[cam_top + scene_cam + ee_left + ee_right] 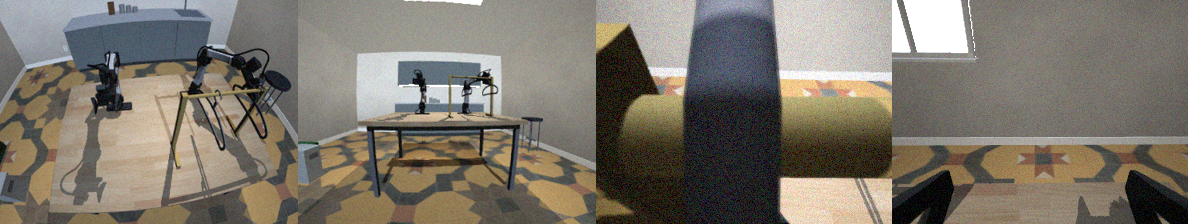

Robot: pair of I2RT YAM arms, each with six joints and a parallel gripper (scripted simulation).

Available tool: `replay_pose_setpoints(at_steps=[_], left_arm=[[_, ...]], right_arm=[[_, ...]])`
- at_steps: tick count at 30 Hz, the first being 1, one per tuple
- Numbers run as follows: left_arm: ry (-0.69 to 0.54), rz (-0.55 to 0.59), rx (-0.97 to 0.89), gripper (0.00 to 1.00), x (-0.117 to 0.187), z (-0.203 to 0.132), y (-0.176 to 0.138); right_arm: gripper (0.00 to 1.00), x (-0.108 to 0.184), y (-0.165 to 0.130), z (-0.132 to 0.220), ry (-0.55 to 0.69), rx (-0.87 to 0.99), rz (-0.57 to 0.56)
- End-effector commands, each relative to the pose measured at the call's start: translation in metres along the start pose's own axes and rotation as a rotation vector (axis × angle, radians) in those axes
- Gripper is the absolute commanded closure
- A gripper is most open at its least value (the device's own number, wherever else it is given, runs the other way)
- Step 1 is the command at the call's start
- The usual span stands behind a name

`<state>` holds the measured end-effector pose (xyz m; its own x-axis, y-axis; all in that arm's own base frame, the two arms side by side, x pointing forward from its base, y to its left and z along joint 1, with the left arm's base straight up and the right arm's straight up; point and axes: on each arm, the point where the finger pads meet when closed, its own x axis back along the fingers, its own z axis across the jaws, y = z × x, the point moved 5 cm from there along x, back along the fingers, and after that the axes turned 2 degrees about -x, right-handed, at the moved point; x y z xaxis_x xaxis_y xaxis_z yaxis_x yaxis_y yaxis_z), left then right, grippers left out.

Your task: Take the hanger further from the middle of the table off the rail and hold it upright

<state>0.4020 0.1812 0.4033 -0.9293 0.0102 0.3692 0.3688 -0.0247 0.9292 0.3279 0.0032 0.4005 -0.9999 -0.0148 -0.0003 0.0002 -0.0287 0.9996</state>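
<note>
The outer black hanger [262,138] is upright beside the rail's far right end, near the post. Its dark neck [733,125] fills the middle of the left wrist view, crossing in front of the rail [831,140] [240,93] [460,77]. My left gripper [257,92] is closed on this hanger at rail height; whether the hook still touches the rail is hidden. The other black hanger [223,149] [466,94] hangs from the rail nearer the table's middle, untouched. My right gripper [1039,179] is open and empty, far from the rack.
The yellow rack stands upright on the wooden table [120,160] [418,123], with its inner post [179,120] [450,98] and outer post [492,100] carrying the rail. The right arm [112,80] [421,86] stands on the left of the top and exterior views. A black stool [277,81] is beyond the table edge.
</note>
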Motion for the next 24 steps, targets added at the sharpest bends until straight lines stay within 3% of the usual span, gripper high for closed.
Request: replay_pose_setpoints(at_steps=[1, 7, 8, 10, 20, 21, 24], left_arm=[[0.008, -0.030, -0.008, 0.99, 0.011, -0.001, 0.019], [0.007, -0.026, -0.006, 0.99, 0.012, 0.000, 0.024], [0.014, -0.055, -0.023, 0.99, 0.027, -0.006, 0.035], [0.006, -0.023, -0.004, 0.99, 0.013, 0.000, 0.027], [0.004, -0.024, -0.004, 0.99, 0.019, 0.000, 0.043], [0.013, -0.058, -0.024, 0.99, 0.036, -0.007, 0.054], [0.015, -0.071, -0.032, 0.99, 0.038, -0.008, 0.057]], right_arm=[[0.00, 0.002, 0.006, 0.000, -0.002, 0.002, -0.019], [0.00, 0.002, 0.006, 0.000, -0.002, 0.002, -0.019], [0.00, 0.002, 0.006, 0.000, -0.002, 0.002, -0.019], [0.00, 0.002, 0.006, 0.000, -0.002, 0.002, -0.019], [0.00, 0.002, 0.006, 0.000, -0.002, 0.002, -0.019], [0.00, 0.002, 0.006, 0.000, -0.002, 0.002, -0.019], [0.00, 0.002, 0.006, 0.000, -0.002, 0.002, -0.019]])
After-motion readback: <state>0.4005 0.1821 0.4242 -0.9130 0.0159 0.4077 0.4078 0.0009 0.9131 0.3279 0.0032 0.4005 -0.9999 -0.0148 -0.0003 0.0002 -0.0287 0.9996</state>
